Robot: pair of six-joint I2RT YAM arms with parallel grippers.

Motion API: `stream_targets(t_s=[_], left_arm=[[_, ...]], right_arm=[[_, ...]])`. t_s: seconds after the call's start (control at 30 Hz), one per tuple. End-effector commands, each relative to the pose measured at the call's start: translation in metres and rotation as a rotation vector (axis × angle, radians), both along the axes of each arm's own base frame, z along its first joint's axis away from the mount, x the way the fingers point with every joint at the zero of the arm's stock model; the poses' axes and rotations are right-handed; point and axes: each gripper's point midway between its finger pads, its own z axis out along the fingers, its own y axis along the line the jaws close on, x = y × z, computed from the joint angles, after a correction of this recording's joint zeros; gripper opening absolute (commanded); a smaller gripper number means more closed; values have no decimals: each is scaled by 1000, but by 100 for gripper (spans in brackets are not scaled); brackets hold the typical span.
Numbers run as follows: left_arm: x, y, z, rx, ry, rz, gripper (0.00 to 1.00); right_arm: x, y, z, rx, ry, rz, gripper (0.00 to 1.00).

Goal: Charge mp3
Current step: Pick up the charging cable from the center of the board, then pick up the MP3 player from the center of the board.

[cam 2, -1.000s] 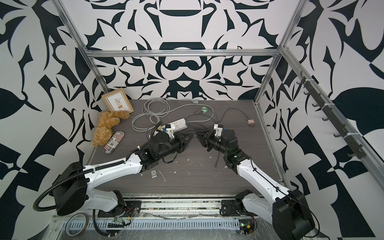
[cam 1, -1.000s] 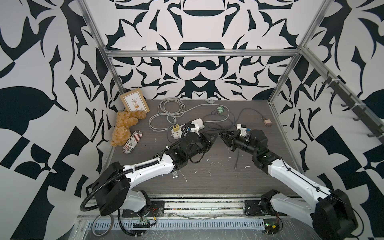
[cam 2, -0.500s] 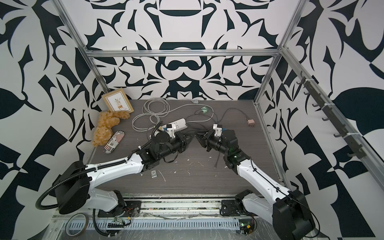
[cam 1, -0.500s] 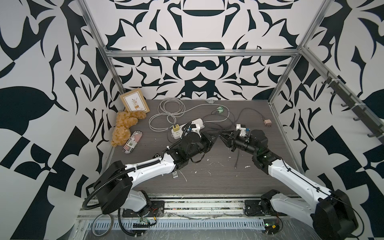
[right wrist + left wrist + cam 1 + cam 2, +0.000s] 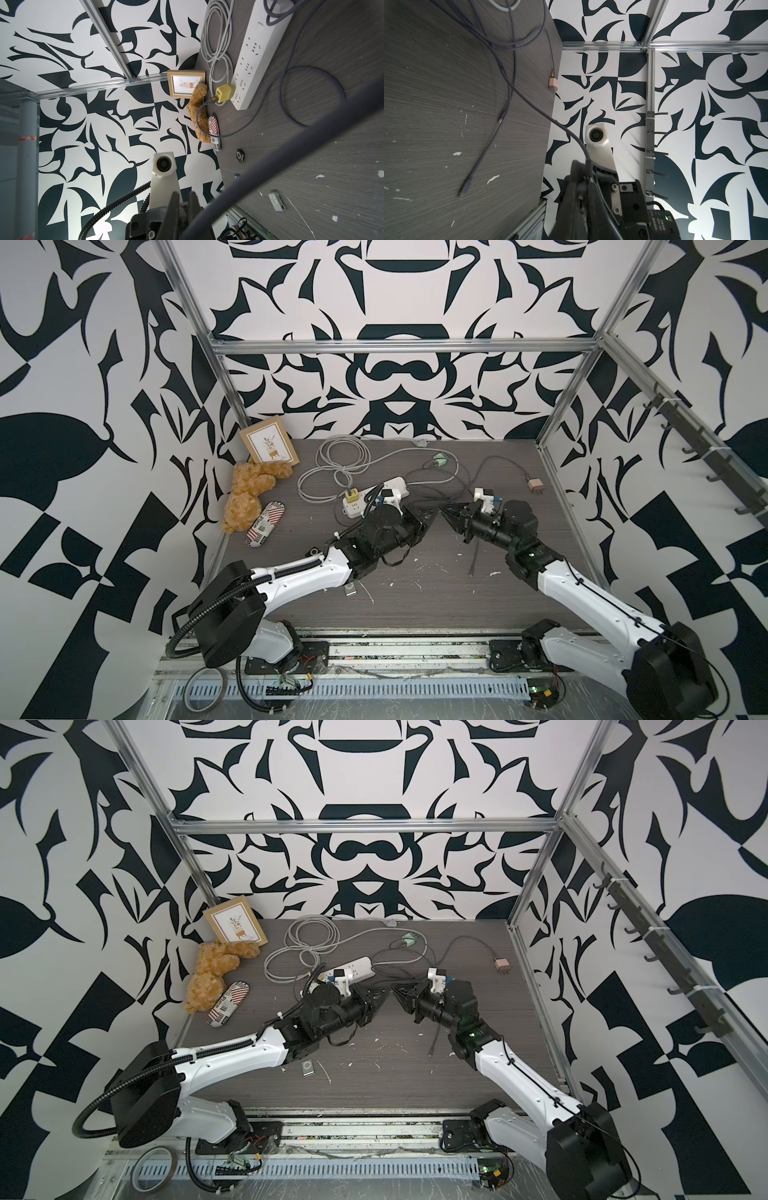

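Left gripper (image 5: 184,199) fingers have eased apart as right gripper (image 5: 583,172) fingers pinch the grey charging cable (image 5: 553,121) mid-air; the silver mp3 player (image 5: 307,1068) lies on the bench (image 5: 395,1085) beside the left forearm. A shallow pinch could let the cable slip.

Dark wood-grain tabletop (image 5: 415,593), white-flecked, bearing white power strip (image 5: 397,485), coiled grey cable (image 5: 341,475), teddy bear (image 5: 245,497), framed picture (image 5: 270,445), striped pouch (image 5: 266,522), pink plug adapter (image 5: 535,485), silver mp3 player (image 5: 308,1068) near front.
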Motion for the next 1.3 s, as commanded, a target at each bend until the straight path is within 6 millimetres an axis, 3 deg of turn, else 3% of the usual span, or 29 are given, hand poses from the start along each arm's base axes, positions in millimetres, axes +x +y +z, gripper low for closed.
stream_targets(t_s=[0.0,0.07,0.1,0.2,0.27,0.33,0.37,0.53,0.83,1.03,1.27], left_arm=[[9,17,-3,14,-35,41,54],[7,54,-25,150,34,75,68],[1,78,-21,200,43,89,73],[-29,175,-37,563,126,158,89],[-54,236,-43,766,183,164,92],[-78,266,-51,873,259,92,92],[-88,273,-56,898,304,51,92],[-109,262,-88,945,444,-166,88],[-92,216,-138,853,515,-359,77],[-95,222,-172,942,644,-416,69],[-91,225,-194,1024,698,-441,61]], right_arm=[[-6,3,14,-27,-48,34,0],[-8,0,15,-87,-60,37,0],[-9,-1,14,-117,-68,44,0],[-12,-1,9,-201,-75,77,0],[-11,2,3,-229,-65,104,0],[-9,5,-4,-233,-51,118,0],[-7,6,-6,-234,-48,125,0],[5,18,-6,-243,-56,170,0],[6,22,-6,-261,-62,201,0],[3,20,-11,-264,-55,201,0],[0,19,-15,-267,-49,202,0]])
